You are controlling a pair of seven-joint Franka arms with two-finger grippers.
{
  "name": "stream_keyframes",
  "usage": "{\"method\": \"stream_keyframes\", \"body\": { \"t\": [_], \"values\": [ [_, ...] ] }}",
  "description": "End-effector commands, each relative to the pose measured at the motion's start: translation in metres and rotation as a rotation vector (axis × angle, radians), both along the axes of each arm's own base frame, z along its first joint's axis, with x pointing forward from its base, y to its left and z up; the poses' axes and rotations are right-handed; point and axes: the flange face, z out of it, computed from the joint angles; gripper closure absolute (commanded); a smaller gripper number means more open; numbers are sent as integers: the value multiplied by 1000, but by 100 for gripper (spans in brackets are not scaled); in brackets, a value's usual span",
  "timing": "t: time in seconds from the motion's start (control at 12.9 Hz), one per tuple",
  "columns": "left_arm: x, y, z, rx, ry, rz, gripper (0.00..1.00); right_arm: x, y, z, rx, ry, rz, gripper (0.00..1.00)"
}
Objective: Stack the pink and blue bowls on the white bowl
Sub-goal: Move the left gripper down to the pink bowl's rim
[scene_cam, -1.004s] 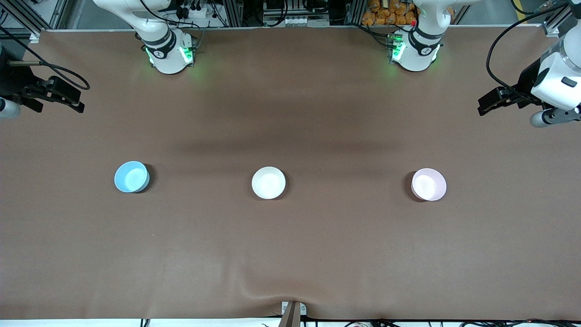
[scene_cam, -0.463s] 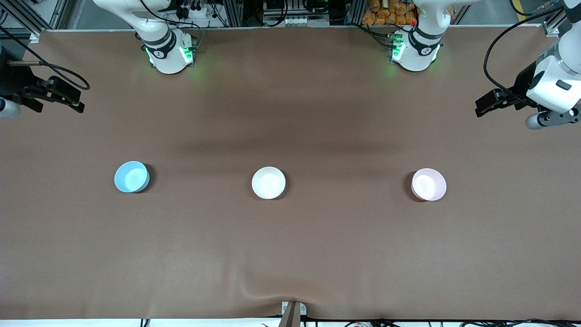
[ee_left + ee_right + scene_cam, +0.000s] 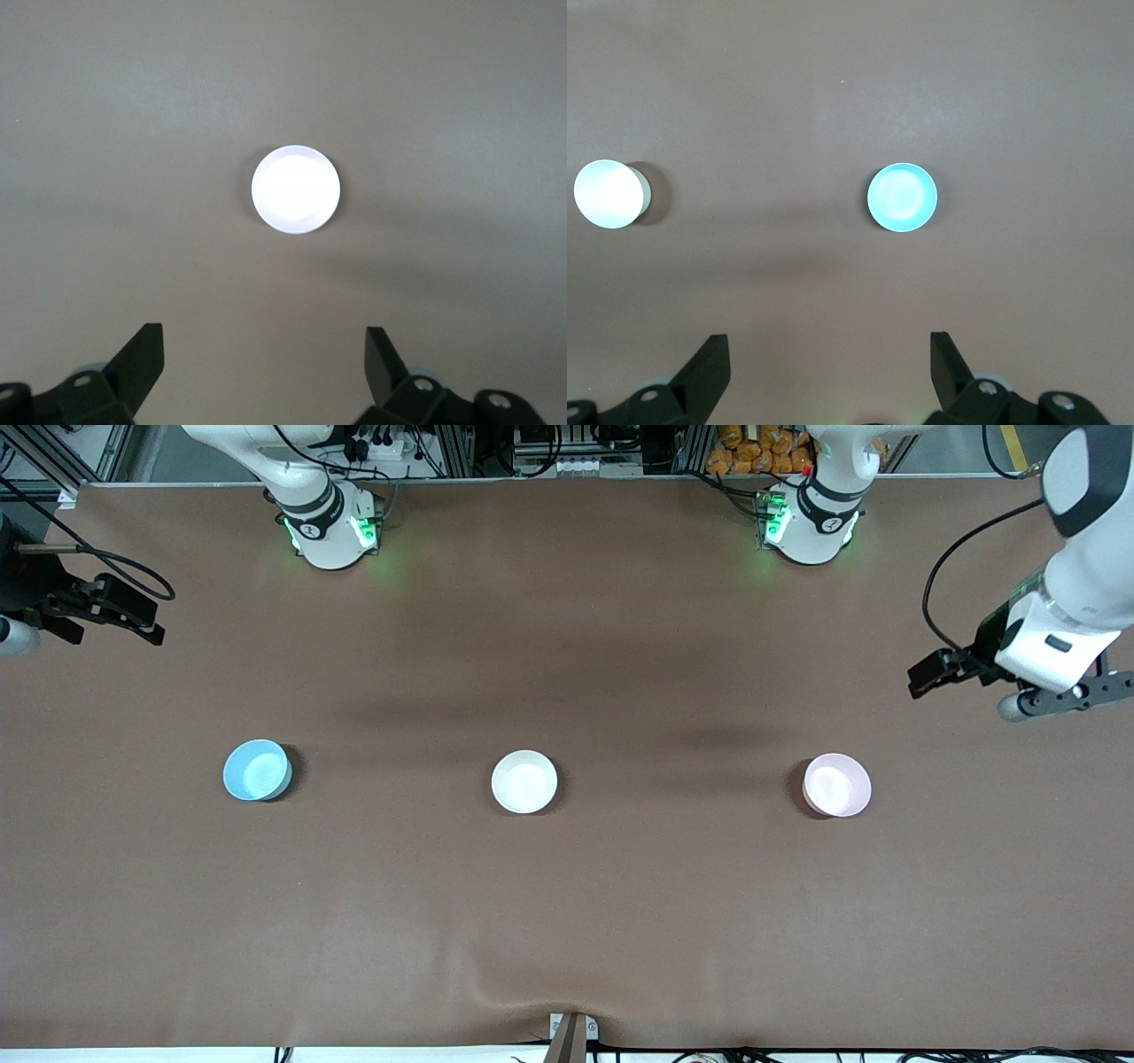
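Three small bowls stand apart in a row on the brown table: the blue bowl [image 3: 257,770] toward the right arm's end, the white bowl [image 3: 524,781] in the middle, the pink bowl [image 3: 836,785] toward the left arm's end. My left gripper [image 3: 930,676] is open and empty, up over bare table between the pink bowl and the left arm's end. In the left wrist view [image 3: 263,354] the pink bowl [image 3: 295,189] looks very pale. My right gripper [image 3: 142,618] waits open and empty over the table's right-arm end. The right wrist view [image 3: 829,354] shows the blue bowl [image 3: 902,197] and the white bowl [image 3: 607,194].
The brown cloth [image 3: 567,921] covers the whole table, with a small wrinkle by a clamp [image 3: 571,1032] at the edge nearest the front camera. The two arm bases [image 3: 332,527] [image 3: 811,522] stand along the edge farthest from that camera.
My left gripper has come down and in from the table's end toward the pink bowl. The right arm and all three bowls have not moved.
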Motion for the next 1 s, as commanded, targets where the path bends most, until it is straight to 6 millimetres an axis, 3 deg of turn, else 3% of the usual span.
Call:
{"method": "stream_keyframes", "body": {
  "t": [0.0, 0.31, 0.39, 0.93],
  "values": [
    [-2, 16, -26, -9, -34, 19, 0, -4, -2, 4, 8, 0, 3, 0],
    [5, 21, -70, -16, -41, 26, 0, -4, -2, 4, 8, 0, 1, 0],
    [9, 30, -78, -19, -36, 43, 0, -4, -2, 4, 8, 0, 1, 0],
    [40, 45, -159, -51, -47, 64, 0, -4, -3, 3, 8, 3, 1, 0]
  ]
}}
